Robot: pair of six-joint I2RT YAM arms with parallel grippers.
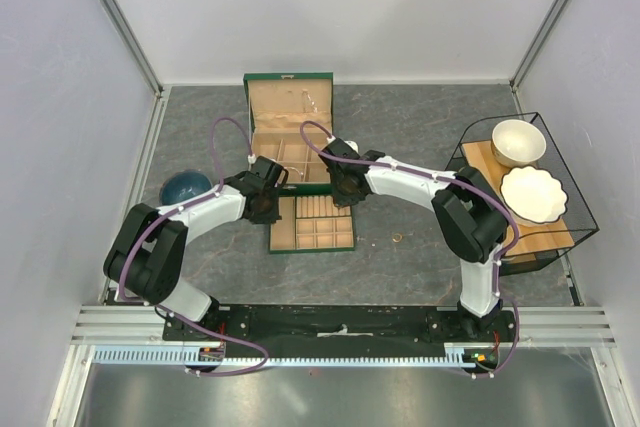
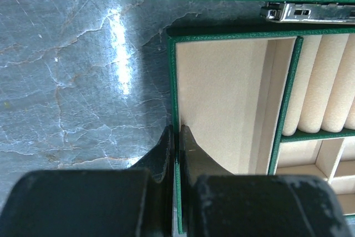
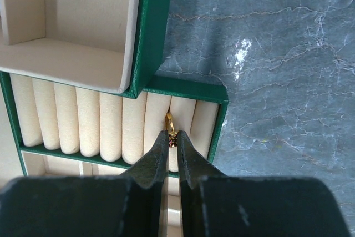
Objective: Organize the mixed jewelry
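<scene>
A gold ring (image 3: 169,121) is pinched between the almost fully closed fingertips of the right gripper (image 3: 172,138). Its loop projects just ahead of the tips, and a small dark ornament is caught right at the pinch. Directly below and ahead of the tips lie the cushion rolls (image 3: 89,123) of the tray (image 3: 188,88). The ring is lined up with a groove near the end of the row on the tips' right side, and the tray's corner is just beyond. Whether the band already touches the rolls cannot be told. The ring is judged to be very light, rigid and smooth, so it could easily twist or slip out of a grip. It is best held across the flat sides of the band beside the ornament, as it is held now, and only a gentle press into the soft groove should be needed. The left gripper (image 2: 176,130) is pressed together on the tray wall (image 2: 172,81), with one finger outside over the table (image 2: 83,81) and the other inside a bare tan compartment. No jewelry is seen near those tips.
</scene>
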